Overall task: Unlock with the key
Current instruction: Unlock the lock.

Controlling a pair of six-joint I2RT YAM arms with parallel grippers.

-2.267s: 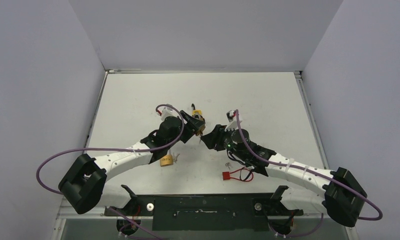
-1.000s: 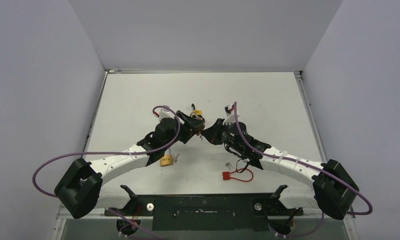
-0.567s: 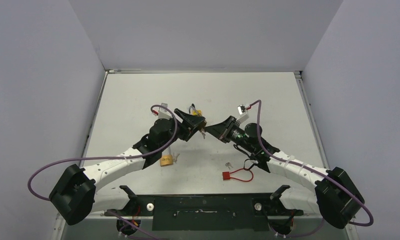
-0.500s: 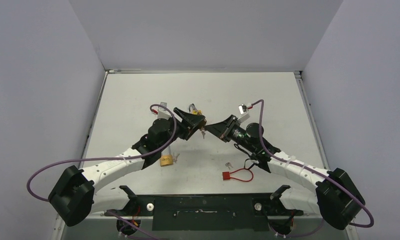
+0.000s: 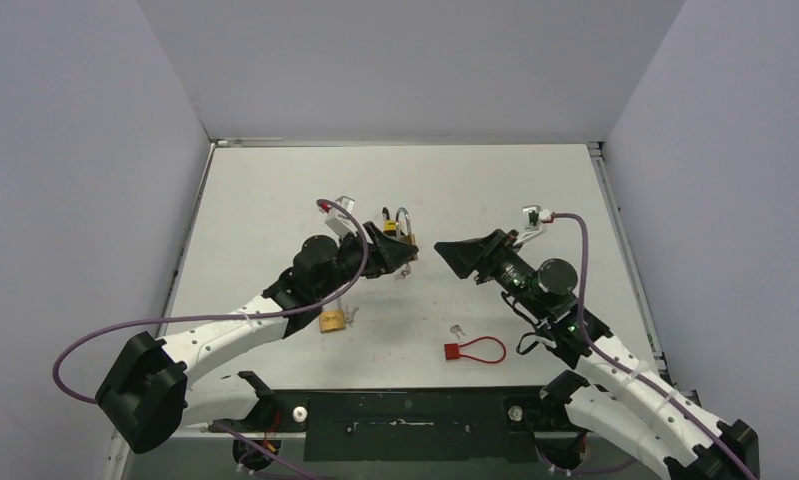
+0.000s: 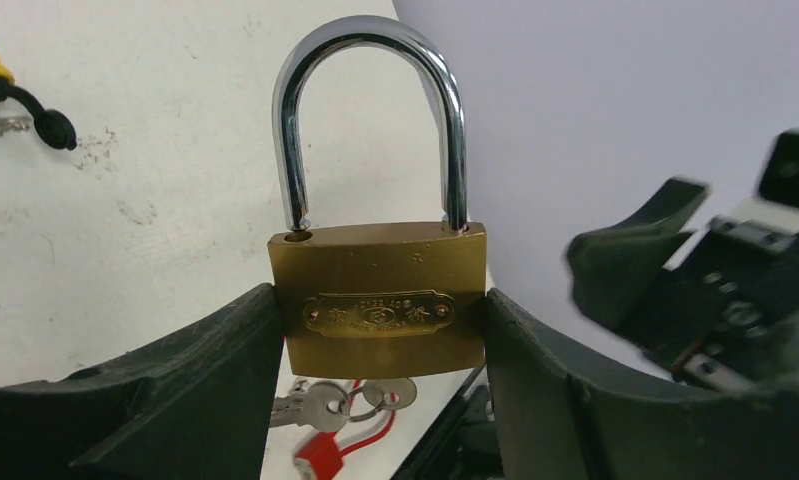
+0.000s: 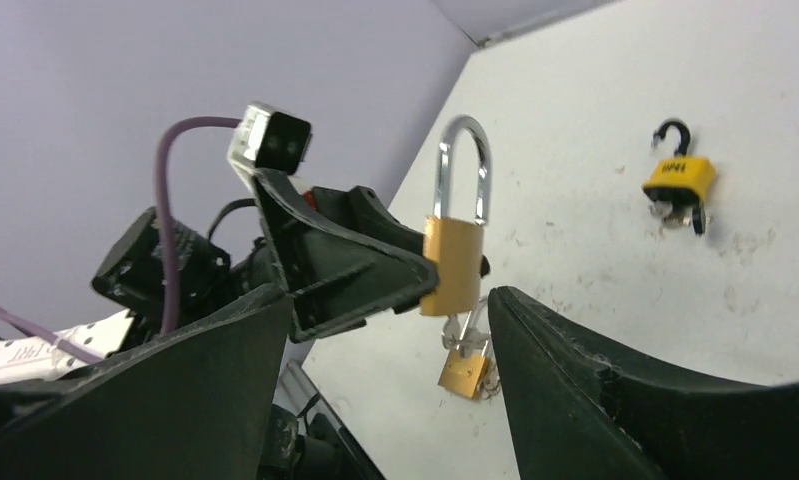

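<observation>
The left jaws clamp the brass padlock (image 6: pixel 377 312) above the table (image 5: pixel 275 190), key (image 6: pixel 320 405) hanging beneath it. The right jaws stand apart, empty. If the lock tilts, the key (seemingly only loosely seated) could drop out.

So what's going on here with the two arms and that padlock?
The left gripper is clamped on a brass padlock, holding it up off the table with its keys hanging underneath. The shackle looks popped free on one side, so it seems unlocked. The right gripper is open and empty, a little way off from it.
</observation>
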